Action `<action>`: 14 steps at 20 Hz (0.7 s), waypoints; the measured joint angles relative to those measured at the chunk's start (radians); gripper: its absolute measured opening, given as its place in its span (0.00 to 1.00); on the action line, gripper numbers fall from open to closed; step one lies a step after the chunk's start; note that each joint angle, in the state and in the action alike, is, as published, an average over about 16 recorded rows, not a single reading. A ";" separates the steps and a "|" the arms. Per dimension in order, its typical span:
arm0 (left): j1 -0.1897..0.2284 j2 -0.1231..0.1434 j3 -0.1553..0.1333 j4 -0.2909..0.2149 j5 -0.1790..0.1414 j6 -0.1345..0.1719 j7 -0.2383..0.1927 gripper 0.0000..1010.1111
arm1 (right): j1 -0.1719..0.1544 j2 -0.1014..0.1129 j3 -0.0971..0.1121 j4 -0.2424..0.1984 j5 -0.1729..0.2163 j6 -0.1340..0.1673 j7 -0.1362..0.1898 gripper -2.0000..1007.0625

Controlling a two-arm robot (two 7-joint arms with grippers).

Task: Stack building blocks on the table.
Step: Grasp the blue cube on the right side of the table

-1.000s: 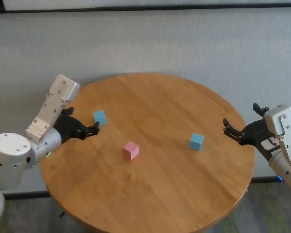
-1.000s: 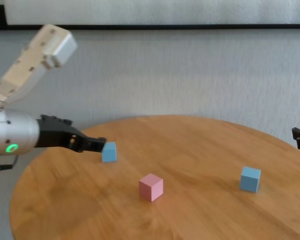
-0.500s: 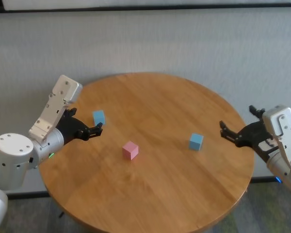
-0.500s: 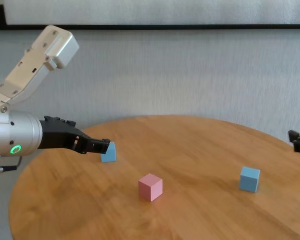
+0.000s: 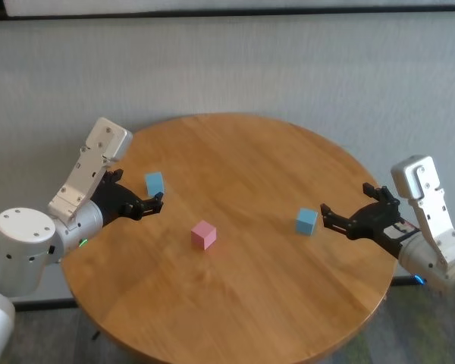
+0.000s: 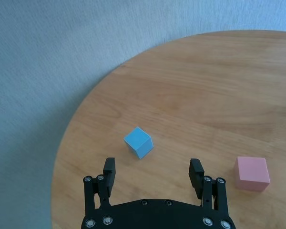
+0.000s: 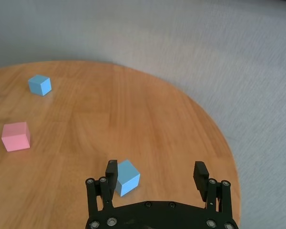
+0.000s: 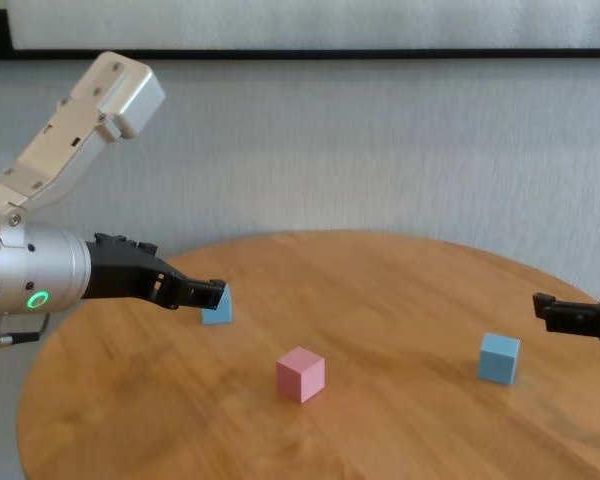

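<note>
A pink cube [image 5: 204,235] sits near the middle of the round wooden table [image 5: 250,152]. One light blue cube [image 5: 155,183] lies at the left, another [image 5: 306,221] at the right. My left gripper [image 5: 153,203] is open and empty, just in front of the left blue cube, which lies a little beyond its fingertips in the left wrist view [image 6: 138,142]. My right gripper [image 5: 330,218] is open and empty, right beside the right blue cube. In the right wrist view that cube [image 7: 126,177] sits by one finger [image 7: 111,172].
All three cubes stand apart, each on the bare wood. A grey wall rises behind the table. The table's edge runs close under both forearms.
My right gripper has moved left, in over the table edge, up to the right blue cube. My left gripper has crept slightly toward the left blue cube. The cubes have not moved.
</note>
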 joint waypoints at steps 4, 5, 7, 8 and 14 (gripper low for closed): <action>-0.001 -0.001 0.001 0.001 0.000 0.001 0.000 0.99 | 0.018 -0.021 0.000 0.012 0.017 0.049 0.029 1.00; -0.001 -0.001 0.002 0.001 0.000 0.001 -0.001 0.99 | 0.024 -0.026 -0.001 0.017 0.019 0.058 0.036 1.00; -0.001 -0.001 0.002 0.001 0.001 0.001 -0.001 0.99 | 0.034 -0.036 -0.006 0.028 0.016 0.070 0.047 1.00; -0.001 -0.001 0.002 0.001 0.001 0.001 -0.001 0.99 | 0.040 -0.041 -0.010 0.034 0.011 0.074 0.052 1.00; -0.002 -0.001 0.003 0.002 0.001 0.001 -0.001 0.99 | 0.069 -0.068 -0.039 0.073 -0.035 0.082 0.064 1.00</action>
